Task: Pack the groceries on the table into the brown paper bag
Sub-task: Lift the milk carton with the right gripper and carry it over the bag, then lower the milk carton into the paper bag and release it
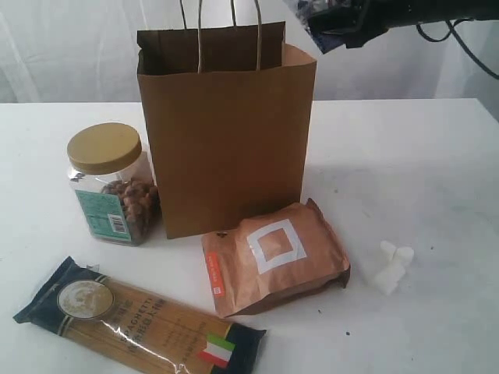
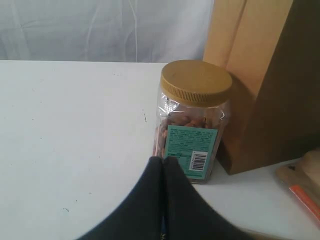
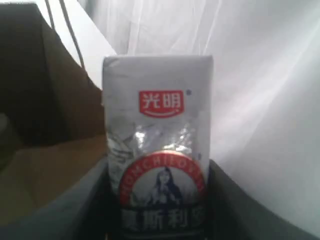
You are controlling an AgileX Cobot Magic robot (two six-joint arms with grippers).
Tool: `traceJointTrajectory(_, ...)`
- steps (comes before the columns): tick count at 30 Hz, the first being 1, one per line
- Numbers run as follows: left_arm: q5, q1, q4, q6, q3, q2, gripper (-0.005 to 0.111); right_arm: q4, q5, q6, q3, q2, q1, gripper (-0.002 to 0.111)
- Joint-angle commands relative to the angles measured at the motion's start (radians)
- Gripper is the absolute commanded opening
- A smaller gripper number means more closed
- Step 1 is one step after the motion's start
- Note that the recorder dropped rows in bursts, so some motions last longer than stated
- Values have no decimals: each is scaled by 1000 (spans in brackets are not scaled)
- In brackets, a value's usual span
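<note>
The brown paper bag [image 1: 226, 140] stands upright and open on the table [image 1: 405, 156]. Up at the bag's right top corner, my right gripper [image 1: 323, 27] is shut on a small white-blue carton [image 3: 157, 125]; the right wrist view shows the carton upright between the fingers beside the bag's [image 3: 45, 100] opening. A tan-lidded nut jar [image 1: 109, 183] stands left of the bag. My left gripper [image 2: 163, 161] is shut and empty, above the table and well back from the jar. A spaghetti packet [image 1: 140, 319], a copper pouch [image 1: 273, 253] and white marshmallows [image 1: 392, 265] lie in front.
A white curtain hangs behind the table. Bare tabletop spreads to the right of the bag and beyond the marshmallows. The left arm does not show in the exterior view.
</note>
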Motion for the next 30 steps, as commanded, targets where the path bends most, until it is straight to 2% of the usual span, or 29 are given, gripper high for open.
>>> traceJointTrajectory(1, 7, -8, -12, -2, 4, -4, 0, 259, 83, -71, -3, -9, 13, 0)
traceJointTrajectory(11, 7, -8, -12, -2, 4, -4, 0, 331, 256, -80, -3, 14, 38, 0)
traceJointTrajectory(22, 7, -8, -12, -2, 4, -4, 0, 325, 256, 36, -3, 31, 51, 0)
traceJointTrajectory(30, 7, -8, -12, -2, 4, -4, 0, 212, 256, 78, -3, 71, 57, 0)
